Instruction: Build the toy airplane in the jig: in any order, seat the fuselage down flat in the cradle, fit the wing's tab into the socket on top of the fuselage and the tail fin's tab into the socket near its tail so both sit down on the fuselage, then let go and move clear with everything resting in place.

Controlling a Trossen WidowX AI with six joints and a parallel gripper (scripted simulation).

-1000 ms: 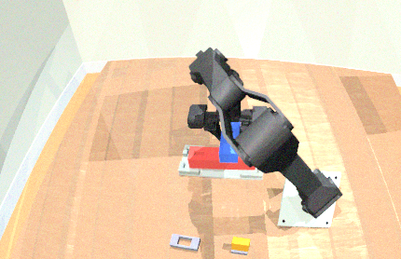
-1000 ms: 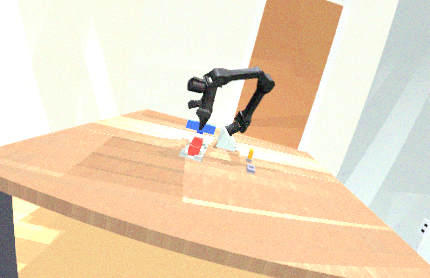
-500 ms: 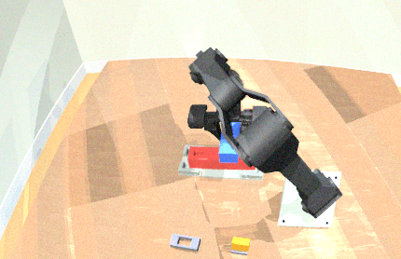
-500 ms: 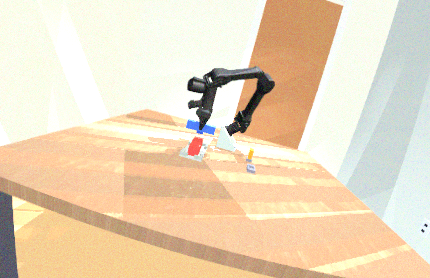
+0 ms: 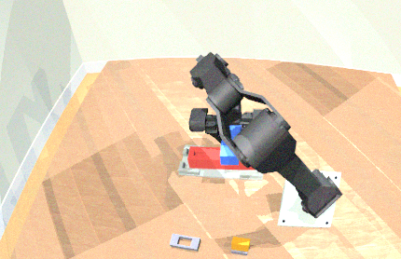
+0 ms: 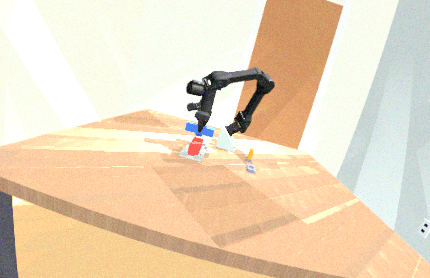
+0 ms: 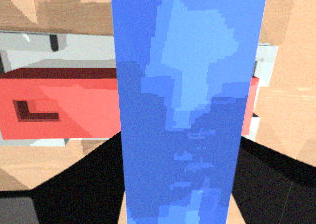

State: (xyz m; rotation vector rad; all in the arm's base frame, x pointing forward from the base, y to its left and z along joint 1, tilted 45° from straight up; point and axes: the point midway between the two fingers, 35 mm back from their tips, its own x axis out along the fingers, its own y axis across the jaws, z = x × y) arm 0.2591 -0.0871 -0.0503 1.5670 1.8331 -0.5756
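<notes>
The red fuselage (image 5: 205, 158) (image 6: 195, 146) (image 7: 80, 120) lies in the pale cradle (image 5: 213, 173) (image 7: 87, 47); it looks level. Its tail socket is open and empty at the left in the wrist view. My gripper (image 6: 200, 130) (image 7: 172, 137) is shut on the blue wing (image 5: 229, 156) (image 6: 208, 132) (image 7: 190, 50). The wing is held crosswise over the fuselage, above it and apart in the exterior view. It hides the wing socket and its own tab in the wrist view. The orange tail fin (image 5: 241, 243) (image 6: 251, 153) stands away from the cradle, with a grey piece at its foot.
A small grey frame (image 5: 175, 242) (image 6: 250, 170) lies near the tail fin. The arm's white base plate (image 5: 292, 211) (image 6: 226, 142) is right of the cradle. In the top view the arm covers part of the wing and the fuselage's right end.
</notes>
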